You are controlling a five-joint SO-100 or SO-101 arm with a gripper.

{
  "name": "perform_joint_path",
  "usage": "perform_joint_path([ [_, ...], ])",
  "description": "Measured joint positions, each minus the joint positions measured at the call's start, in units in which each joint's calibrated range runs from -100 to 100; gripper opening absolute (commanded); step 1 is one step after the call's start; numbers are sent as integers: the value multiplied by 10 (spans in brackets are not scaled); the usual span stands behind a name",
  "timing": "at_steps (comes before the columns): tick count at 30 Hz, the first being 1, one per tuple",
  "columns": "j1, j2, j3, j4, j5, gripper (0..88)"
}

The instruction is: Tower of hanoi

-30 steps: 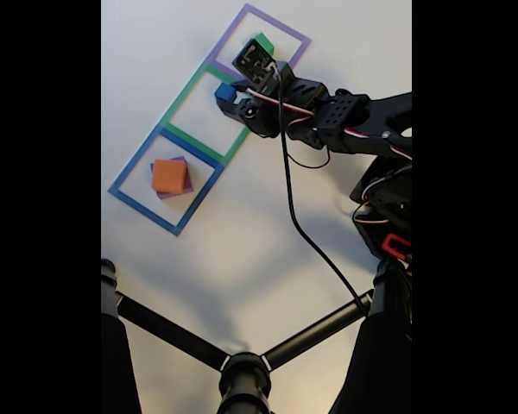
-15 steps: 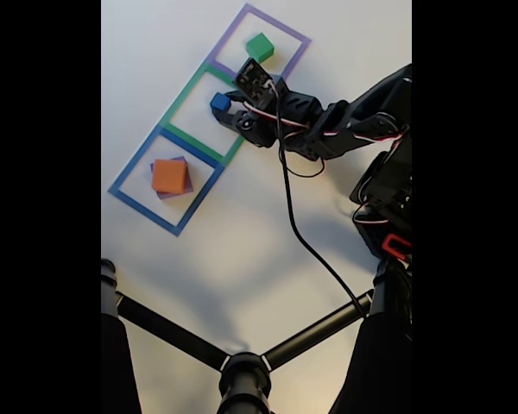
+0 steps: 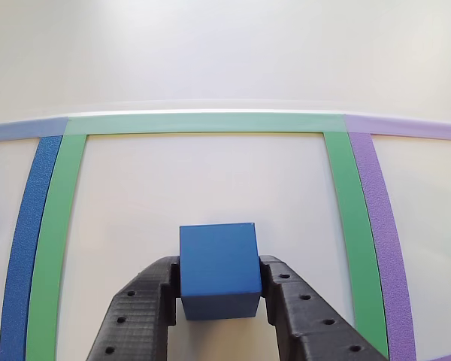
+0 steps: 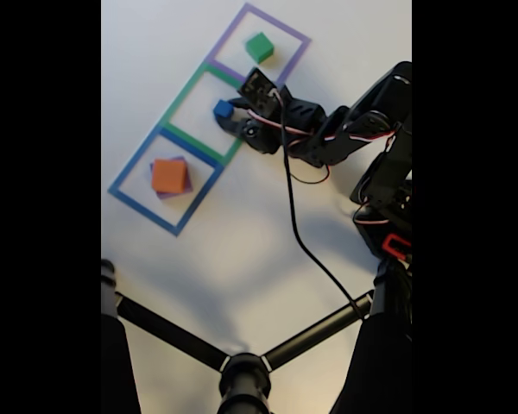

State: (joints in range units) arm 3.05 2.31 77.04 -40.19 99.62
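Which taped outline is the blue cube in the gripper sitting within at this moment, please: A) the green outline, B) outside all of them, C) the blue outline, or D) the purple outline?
A: the blue cube, clamped by the gripper, sits inside the green outline in the other view, and the fixed view agrees.

White desk [image 4: 242, 250], three taped square outlines in a diagonal row: blue [image 4: 166, 179], green [image 4: 205, 115], purple [image 4: 259, 43]. The green block [image 4: 259, 47] sits inside purple; the purple block [image 4: 178, 191] lies flat inside blue.
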Motion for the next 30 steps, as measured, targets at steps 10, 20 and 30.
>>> perform_joint_path([
  [10,0,7,5,-13,0,173],
  [20,-2,-62,-12,52,4,196],
  [30,20,-236,-191,434,4,0],
])
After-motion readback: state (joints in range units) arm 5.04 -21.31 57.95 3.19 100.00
